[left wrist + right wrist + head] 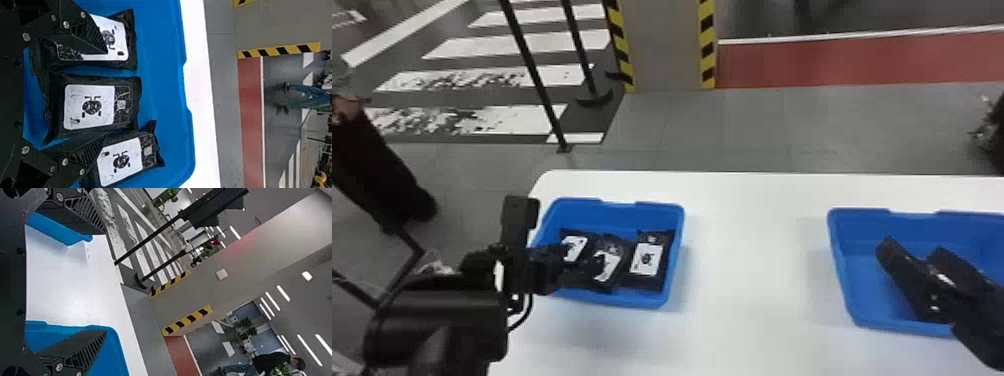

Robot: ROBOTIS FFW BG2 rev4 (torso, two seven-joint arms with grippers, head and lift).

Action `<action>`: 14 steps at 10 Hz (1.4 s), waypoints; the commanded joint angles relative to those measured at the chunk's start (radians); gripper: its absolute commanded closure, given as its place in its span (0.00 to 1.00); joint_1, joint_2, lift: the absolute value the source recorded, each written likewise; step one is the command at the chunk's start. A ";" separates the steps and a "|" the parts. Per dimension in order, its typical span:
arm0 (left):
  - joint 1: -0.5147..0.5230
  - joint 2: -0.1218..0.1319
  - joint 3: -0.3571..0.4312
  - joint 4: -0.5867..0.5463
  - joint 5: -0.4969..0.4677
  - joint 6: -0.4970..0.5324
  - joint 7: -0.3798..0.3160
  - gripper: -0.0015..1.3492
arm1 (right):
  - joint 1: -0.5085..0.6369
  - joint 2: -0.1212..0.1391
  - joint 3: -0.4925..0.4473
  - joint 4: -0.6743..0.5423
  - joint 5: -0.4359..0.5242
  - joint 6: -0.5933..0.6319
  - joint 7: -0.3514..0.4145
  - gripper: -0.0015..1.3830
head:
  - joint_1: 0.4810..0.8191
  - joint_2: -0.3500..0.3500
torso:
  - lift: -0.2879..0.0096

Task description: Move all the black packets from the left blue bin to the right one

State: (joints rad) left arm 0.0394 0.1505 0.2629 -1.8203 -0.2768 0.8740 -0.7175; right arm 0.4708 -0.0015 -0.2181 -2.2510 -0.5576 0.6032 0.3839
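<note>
In the head view, my left gripper (559, 267) is over the left part of the left blue bin (612, 301), where several black packets with white labels lie, one at the right wall (648, 259). The left wrist view shows my left gripper (105, 94) open, its fingers low over the packets and the middle packet (89, 106) lying between them. Packets beneath the fingers are partly covered. My right gripper (912, 250) is over the right blue bin (842, 270), and in the right wrist view the same gripper (104, 282) stands open. No packets can be seen under it.
Both bins stand on a white table (752, 270), with bare tabletop between them. Beyond its far edge are a grey floor, a pillar (667, 45) with striped edges and thin black posts (532, 70). A dark object (377, 170) stands left of the table.
</note>
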 commanded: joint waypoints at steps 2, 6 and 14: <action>-0.071 0.009 -0.048 0.101 -0.004 0.073 0.000 0.24 | 0.003 0.002 -0.001 -0.003 -0.011 0.013 0.003 0.09 | 0.63 0.77 | 0.60; -0.133 0.015 -0.090 0.180 -0.028 0.125 0.000 0.46 | 0.003 0.002 -0.003 -0.003 -0.022 0.020 0.004 0.09 | 0.63 0.74 | 0.60; 0.000 0.026 -0.062 -0.049 -0.001 0.064 -0.068 0.90 | 0.005 0.002 -0.001 -0.033 -0.041 0.064 0.027 0.12 | 0.63 0.75 | 0.60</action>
State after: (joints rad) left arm 0.0227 0.1763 0.1986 -1.8322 -0.2791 0.9331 -0.7868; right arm 0.4763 -0.0015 -0.2195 -2.2761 -0.5983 0.6488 0.4100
